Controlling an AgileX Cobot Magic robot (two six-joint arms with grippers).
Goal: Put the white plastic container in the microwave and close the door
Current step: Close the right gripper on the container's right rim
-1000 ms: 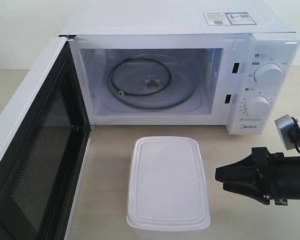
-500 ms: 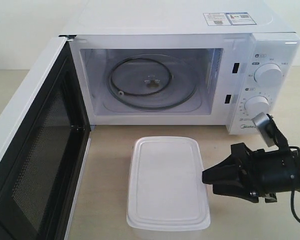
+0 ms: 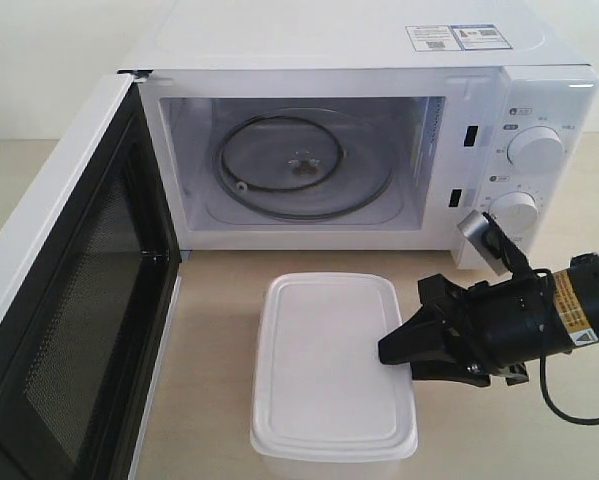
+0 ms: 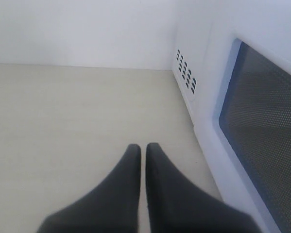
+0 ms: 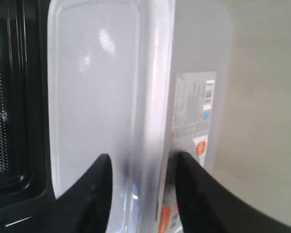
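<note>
The white plastic container [image 3: 329, 370] sits on the tabletop [image 3: 219, 300], on the near side of the open microwave [image 3: 329, 40]. The right end effector [image 3: 384, 352], jaws parted, straddles its right rim. It is probably light, slick and slightly flexible, so pinch lid edge and wall together.

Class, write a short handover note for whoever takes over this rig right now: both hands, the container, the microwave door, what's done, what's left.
Right hand: open, straddling the right rim of the white plastic container, not clamped.
Left hand: shut, empty, beside the door.
Container sits lidded in front of the microwave; door wide open.
Done: door open.
Left: grip, load, close the door.
</note>
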